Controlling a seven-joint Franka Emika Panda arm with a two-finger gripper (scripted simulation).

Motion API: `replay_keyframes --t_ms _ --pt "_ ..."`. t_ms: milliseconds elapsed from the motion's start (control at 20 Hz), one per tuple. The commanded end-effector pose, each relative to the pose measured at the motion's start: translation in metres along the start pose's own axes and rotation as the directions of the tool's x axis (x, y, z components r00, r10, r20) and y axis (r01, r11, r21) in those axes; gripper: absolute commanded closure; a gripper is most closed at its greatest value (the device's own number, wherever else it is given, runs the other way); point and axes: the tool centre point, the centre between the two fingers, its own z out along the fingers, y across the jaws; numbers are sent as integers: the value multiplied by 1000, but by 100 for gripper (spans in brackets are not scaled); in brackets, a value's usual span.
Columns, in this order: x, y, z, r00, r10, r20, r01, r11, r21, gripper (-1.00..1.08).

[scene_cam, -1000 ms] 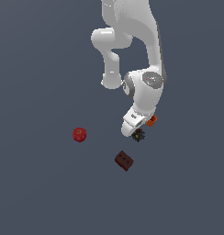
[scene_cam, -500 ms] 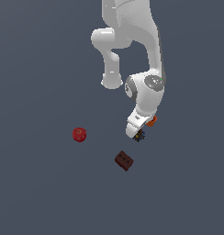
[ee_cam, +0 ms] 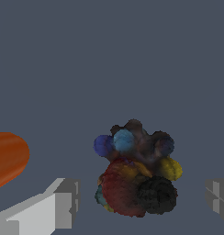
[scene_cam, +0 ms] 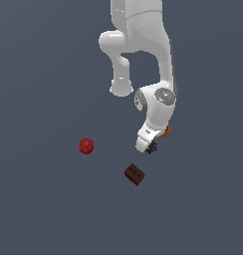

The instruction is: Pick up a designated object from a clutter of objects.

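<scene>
My grey two-fingered gripper (ee_cam: 141,202) is spread wide, holding nothing. The dark, lumpy clump with blue and yellow knobs (ee_cam: 136,174) sits squarely between my fingers, neither touching, so closing should catch it; the orange cup (ee_cam: 8,158) lies just outside one finger.

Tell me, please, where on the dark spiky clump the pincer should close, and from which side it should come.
Come from straight above. The dark spiky clump lies alone on the floor between the two open fingers, so the pincer can probably close across its lumpy middle. It has no handle; the orange cup stands apart, outside one finger.
</scene>
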Motion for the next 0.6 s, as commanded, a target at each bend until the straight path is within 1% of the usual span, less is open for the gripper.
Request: replay_keyframes --t_ms 0,350,400,550 --pt "0 0 12 1000 -1 0 1 1000 0 -92" --pt "0 0 25 1000 -3 0 3 1000 0 -92" --pt "0 0 25 1000 -3 0 3 1000 0 108" --pt "0 0 25 1000 -3 0 3 1000 0 108"
